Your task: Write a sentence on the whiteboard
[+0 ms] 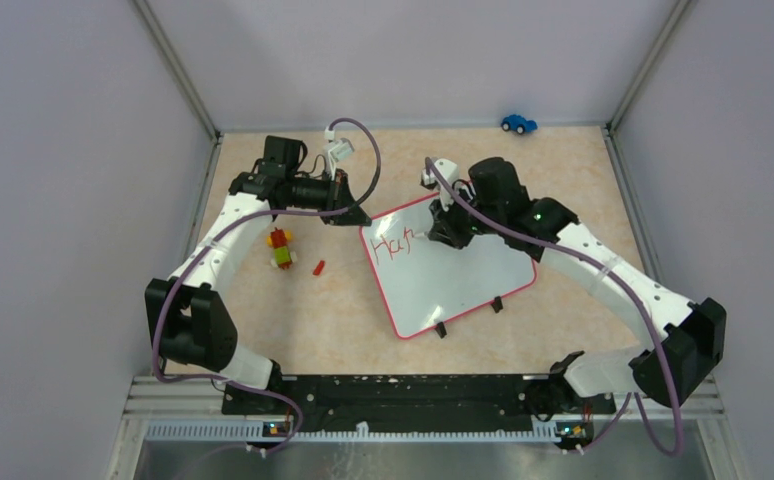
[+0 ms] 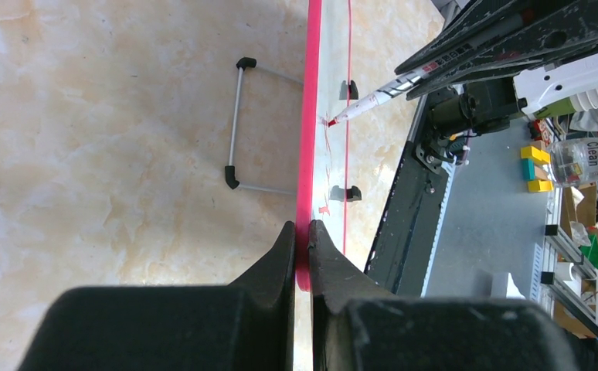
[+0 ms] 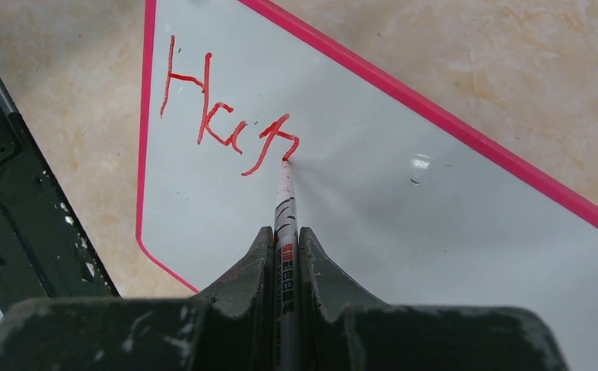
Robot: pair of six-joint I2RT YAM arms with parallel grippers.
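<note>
The whiteboard (image 1: 453, 270) stands at a slant on the table, white with a thin red-pink frame and two black feet. Red lettering (image 3: 226, 127) reading "Hap" stands at its upper left corner; it also shows in the top view (image 1: 395, 246). My right gripper (image 3: 287, 232) is shut on a white marker (image 3: 284, 209) whose red tip touches the board at the last letter. My left gripper (image 2: 301, 228) is shut on the board's pink frame edge (image 2: 307, 139) at its far left corner (image 1: 361, 222). The marker also shows in the left wrist view (image 2: 373, 97).
A stack of coloured toy bricks (image 1: 280, 248) and a small red piece (image 1: 318, 267) lie left of the board. A blue toy car (image 1: 518, 123) sits at the back wall. A wire stand (image 2: 238, 124) lies behind the board.
</note>
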